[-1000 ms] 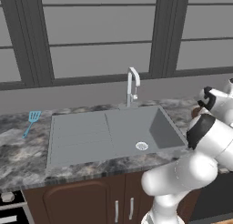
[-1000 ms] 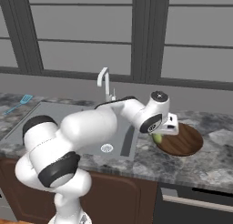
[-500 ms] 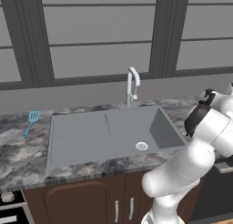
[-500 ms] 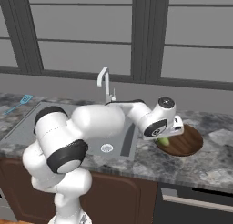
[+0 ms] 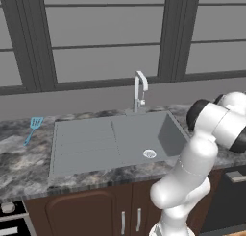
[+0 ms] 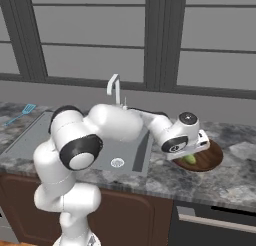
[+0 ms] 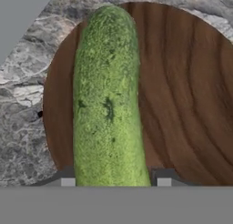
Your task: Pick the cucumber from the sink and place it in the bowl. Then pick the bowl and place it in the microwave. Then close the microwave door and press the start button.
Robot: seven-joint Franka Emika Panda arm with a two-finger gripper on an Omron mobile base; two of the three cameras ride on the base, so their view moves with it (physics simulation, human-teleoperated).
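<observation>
You are facing a marbled grey countertop (image 5: 29, 158) with brown wooden cabinets (image 5: 86, 216) below. Behind it, tall windows (image 5: 105, 33) with dark frames are standing over a grey wall (image 5: 72, 103).

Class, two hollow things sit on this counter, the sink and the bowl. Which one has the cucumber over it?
The bowl, the round brown wooden one right of the sink; the cucumber hangs over it between the gripper's fingers.
</observation>
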